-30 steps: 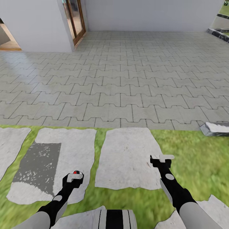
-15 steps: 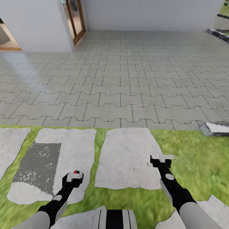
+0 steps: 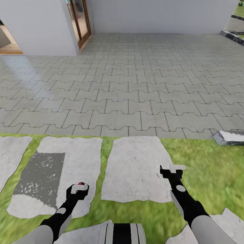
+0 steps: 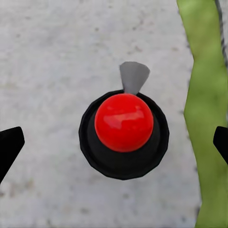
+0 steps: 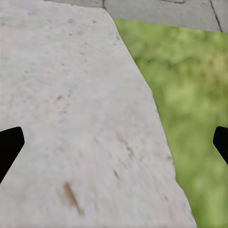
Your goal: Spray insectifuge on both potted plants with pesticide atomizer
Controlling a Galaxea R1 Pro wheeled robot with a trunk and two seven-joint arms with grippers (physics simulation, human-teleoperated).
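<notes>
The pesticide atomizer [image 4: 124, 128] stands on a pale stepping slab [image 4: 52, 61] of the garden, seen from straight above as a round black body with a red ball top and a small grey nozzle. My left gripper [image 4: 116, 145] hangs over it, open, with both fingertips well clear of its sides. In the head view the atomizer's red top [image 3: 80, 183] peeks out at my left gripper [image 3: 80, 188], low on the left slab. My right gripper [image 3: 173, 167] is open over the edge of the middle slab [image 3: 135, 162], holding nothing. The potted plants are out of view.
Green lawn [image 3: 210, 176] runs between the slabs. A dark grey patch [image 3: 40, 176] marks the left slab. Beyond lies interlocking grey paving [image 3: 135, 88], a white house wall [image 3: 37, 27] with a wooden-framed door [image 3: 79, 22], and a low grey kerb piece [image 3: 230, 137] at the right.
</notes>
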